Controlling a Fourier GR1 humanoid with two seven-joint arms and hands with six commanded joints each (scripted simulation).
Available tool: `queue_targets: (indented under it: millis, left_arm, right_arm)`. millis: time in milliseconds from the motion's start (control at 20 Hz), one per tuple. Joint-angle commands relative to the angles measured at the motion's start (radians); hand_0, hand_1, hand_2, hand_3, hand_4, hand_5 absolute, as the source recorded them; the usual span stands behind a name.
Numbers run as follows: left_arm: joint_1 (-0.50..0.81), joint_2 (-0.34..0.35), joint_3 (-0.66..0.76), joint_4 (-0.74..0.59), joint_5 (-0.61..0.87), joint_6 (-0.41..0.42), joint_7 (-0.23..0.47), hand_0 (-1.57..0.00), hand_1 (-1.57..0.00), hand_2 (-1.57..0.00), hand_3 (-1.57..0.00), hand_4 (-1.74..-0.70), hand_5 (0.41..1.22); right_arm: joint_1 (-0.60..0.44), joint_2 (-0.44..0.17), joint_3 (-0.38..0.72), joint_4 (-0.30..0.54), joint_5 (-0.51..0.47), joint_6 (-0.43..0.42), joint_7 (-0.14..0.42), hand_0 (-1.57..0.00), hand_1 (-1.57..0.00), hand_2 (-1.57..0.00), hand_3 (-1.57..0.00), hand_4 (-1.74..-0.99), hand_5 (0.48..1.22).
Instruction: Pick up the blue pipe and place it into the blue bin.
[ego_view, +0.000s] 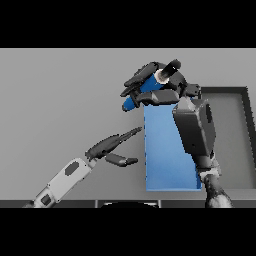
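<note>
Head view showed the right hand (167, 87) curled round the blue pipe (142, 90) at upper centre, just beyond the blue bin (167, 165); releasing there risked missing it, while the left hand (112, 147) hung open.

Grey table (60, 100) bears blue bin (165, 160), dark tray (235, 145).

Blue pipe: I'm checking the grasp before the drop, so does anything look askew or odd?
Nothing damaged. The blue pipe sits tilted in the right hand, above the blue bin's far edge. The left hand is open beside it.
</note>
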Motion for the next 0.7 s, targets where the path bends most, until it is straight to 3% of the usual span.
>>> queue_targets:
  millis: [0,150,400,650]
  left_arm:
    - [0.003,0.008,0.003,-0.006,0.001,0.001,-0.001,0.00,0.00,0.00,0.00,-0.86,0.484]
    - [0.000,0.000,0.003,-0.001,-0.008,0.017,0.025,0.00,0.00,0.00,0.00,-0.84,0.481]
    - [0.007,0.019,0.008,-0.006,-0.020,0.022,0.018,0.00,0.00,0.00,0.00,-0.83,0.465]
    - [0.013,0.032,0.012,-0.024,-0.018,0.024,0.014,0.00,0.00,0.00,0.00,-0.83,0.463]
  right_arm:
    - [-0.013,-0.012,-0.017,0.036,0.031,-0.006,-0.021,-1.57,-1.57,-1.57,-1.57,-1.497,1.221]
    - [-0.068,-0.055,-0.069,0.206,0.157,-0.011,-0.060,-1.57,-1.57,-1.57,-1.57,-1.498,1.221]
    - [-0.040,-0.090,-0.138,0.463,0.282,-0.007,-0.084,-1.57,-1.57,-1.57,-1.57,-1.499,1.221]
    - [0.037,-0.094,-0.159,0.606,0.384,-0.011,-0.068,-1.57,-1.57,-1.57,-1.57,-1.499,1.221]
